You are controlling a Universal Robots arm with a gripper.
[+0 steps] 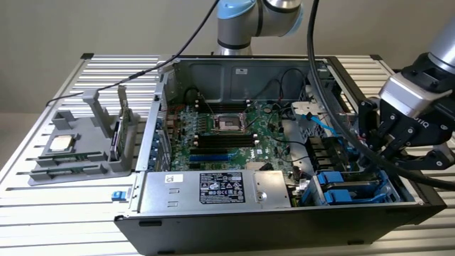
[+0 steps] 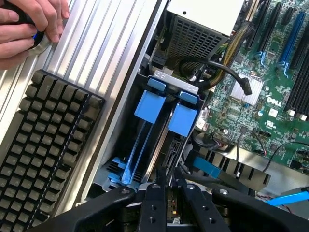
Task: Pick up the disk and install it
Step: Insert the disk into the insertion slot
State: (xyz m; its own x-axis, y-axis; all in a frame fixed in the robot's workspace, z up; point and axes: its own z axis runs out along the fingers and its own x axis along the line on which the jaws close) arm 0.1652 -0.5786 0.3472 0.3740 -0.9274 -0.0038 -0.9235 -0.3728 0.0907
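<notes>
Your gripper (image 2: 169,182) jaws sit nearly together, apparently nipping the near end of the disk (image 2: 181,123), which stands edge-on in the drive bay (image 1: 389,188) at 4 o'clock of the case (image 1: 242,69), exterior view. Treat it as dense, stiff, slick-sided and shock-fragile: grip the flat faces or blue frame. Motherboard (image 2: 260,87) reads DELL; power-supply label (image 1: 220,188) unreadable.

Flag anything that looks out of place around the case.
A person's hand lies on the table beside the keyboard, near the case that the gripper hangs over. A hand so close to the work stands out. Nothing looks spilled or broken.
</notes>
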